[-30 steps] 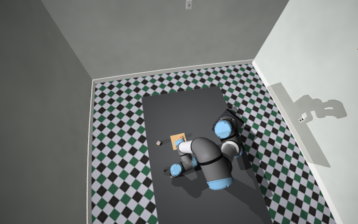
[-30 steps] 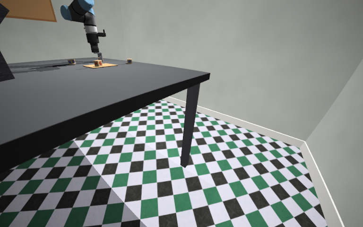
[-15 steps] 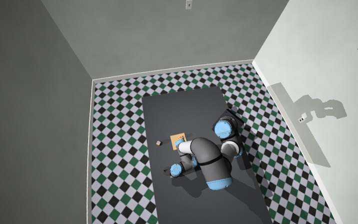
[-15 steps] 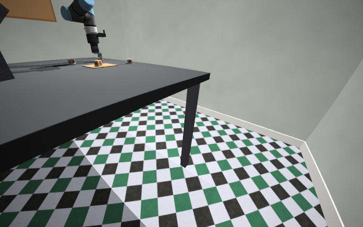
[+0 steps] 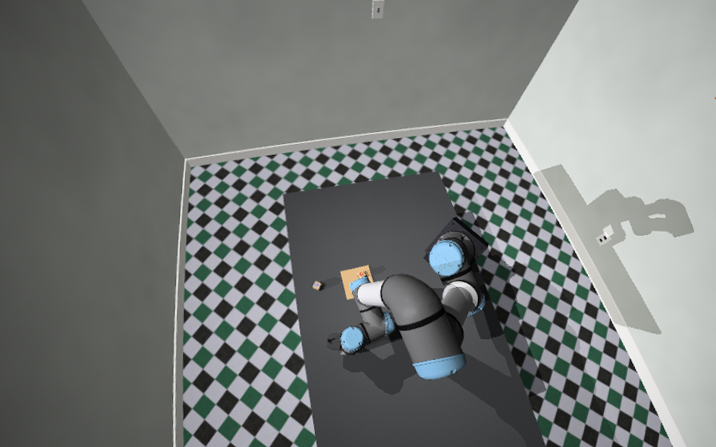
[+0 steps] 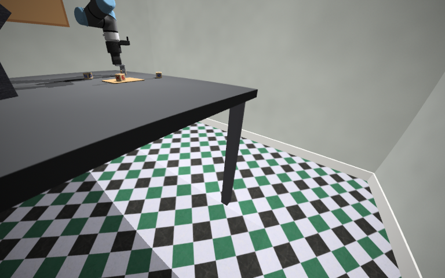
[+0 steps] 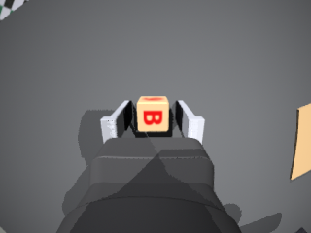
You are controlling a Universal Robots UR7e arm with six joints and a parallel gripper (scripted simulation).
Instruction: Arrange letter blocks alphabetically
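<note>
A wooden block with a red B on top stands on the table off the mat, its letter sideways in the wrist view. My gripper is open, with its fingers on either side of this block. The tan mat lies flat and carries a block with red marks. Another block lies off the mat near the table's long edge. A block with blue marks stands off the mat and is hidden by the arm in the top view.
The dark table bears everything. The arm reaches over it and covers part of the mat in the top view. In the wrist view the mat is at the right edge, and the table ends at the top left, where checkered floor shows.
</note>
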